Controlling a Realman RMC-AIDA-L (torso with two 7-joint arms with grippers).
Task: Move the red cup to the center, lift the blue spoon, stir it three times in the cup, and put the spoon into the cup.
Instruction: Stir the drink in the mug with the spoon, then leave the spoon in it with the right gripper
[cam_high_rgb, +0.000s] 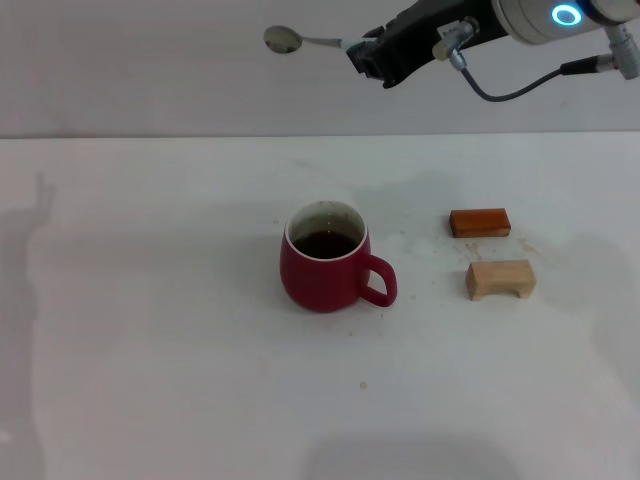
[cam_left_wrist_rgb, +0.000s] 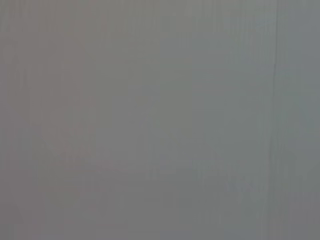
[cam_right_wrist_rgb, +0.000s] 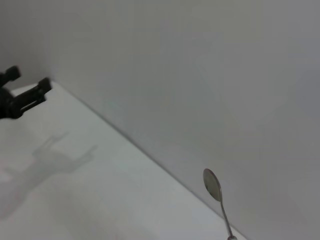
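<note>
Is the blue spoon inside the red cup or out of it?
Out. The right end effector holds the blue spoon high in the air behind the red cup, which holds only dark liquid.

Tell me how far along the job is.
Done: the red cup stands mid-table, and the right gripper holds the blue spoon lifted high, level, beyond the cup. Left: lowering it in, three stirs, releasing it in the cup. The left gripper idles.
</note>
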